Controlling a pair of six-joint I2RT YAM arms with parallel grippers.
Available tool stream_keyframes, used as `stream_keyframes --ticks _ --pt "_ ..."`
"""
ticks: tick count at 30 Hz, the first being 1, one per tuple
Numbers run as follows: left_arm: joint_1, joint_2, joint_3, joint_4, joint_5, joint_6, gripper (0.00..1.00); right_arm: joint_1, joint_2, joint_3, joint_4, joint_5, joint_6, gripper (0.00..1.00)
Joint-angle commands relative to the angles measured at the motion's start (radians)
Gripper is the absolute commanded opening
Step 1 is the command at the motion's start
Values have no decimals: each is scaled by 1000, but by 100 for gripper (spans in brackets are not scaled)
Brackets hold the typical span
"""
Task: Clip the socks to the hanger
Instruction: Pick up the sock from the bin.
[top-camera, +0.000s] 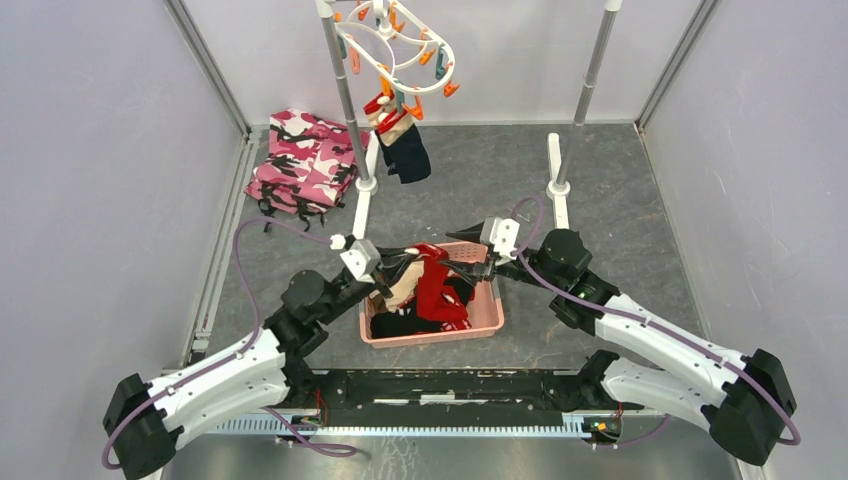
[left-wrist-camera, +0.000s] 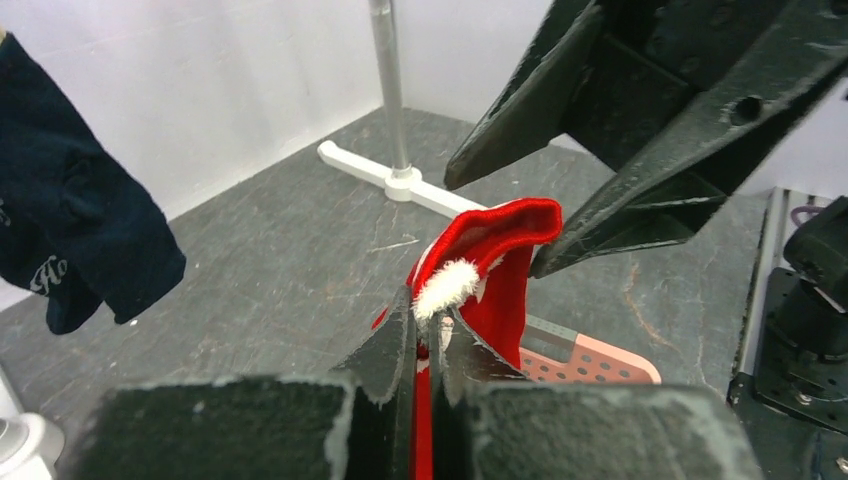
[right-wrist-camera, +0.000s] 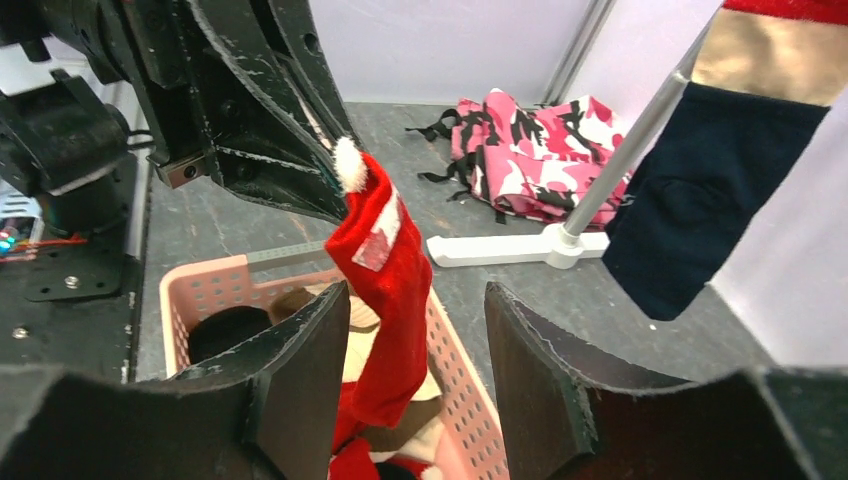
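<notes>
Red fabric hung limp from the left gripper (left-wrist-camera: 425, 325), whose fingers were pressed together on the upper edge of a red sock (left-wrist-camera: 500, 270), right at its white tuft (left-wrist-camera: 445, 285). The sock was held up above the pink basket (top-camera: 430, 340), and its lower end trailed down among the other socks (right-wrist-camera: 395, 430) lying inside. The right gripper (right-wrist-camera: 415, 295) faced it with jaws spread wide, one finger on either side of the cuff. One finger looked close against the cloth, though whether it touched could not be told. At the far side of the table, well apart from the basket, the hanger (top-camera: 395, 40) hung on its grey pole (top-camera: 345, 100). A navy sock (top-camera: 408, 155) was already clipped beneath it, and a pink camouflage cloth (top-camera: 305, 160) lay folded beside the pole's foot. Judged from its sag, the red sock would be light, floppy and in no way fragile, but it would fold and twist if held by one point only. The sensible second hold was probably the free side of the cuff, opposite the left pinch, so the edge could be pulled flat for a clip. The fluffy tuft seemed a poor place to grip.
</notes>
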Motion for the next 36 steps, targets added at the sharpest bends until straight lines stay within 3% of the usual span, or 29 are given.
stream_keyframes --ticks 1,21,23,27,36 --pt "-1 47 99 -83 -46 -31 2 -1 -16 29 -6 38 -99 58" --pt "-1 66 151 -112 -41 -109 2 2 12 15 96 45 -69 34" --pt "-1 68 152 -112 -43 -112 2 2 11 18 98 45 -69 27" --pt "-1 78 160 -112 -42 -119 2 3 21 25 97 27 -65 1" --pt "1 69 147 -111 -37 -113 2 1 14 33 59 77 -67 0"
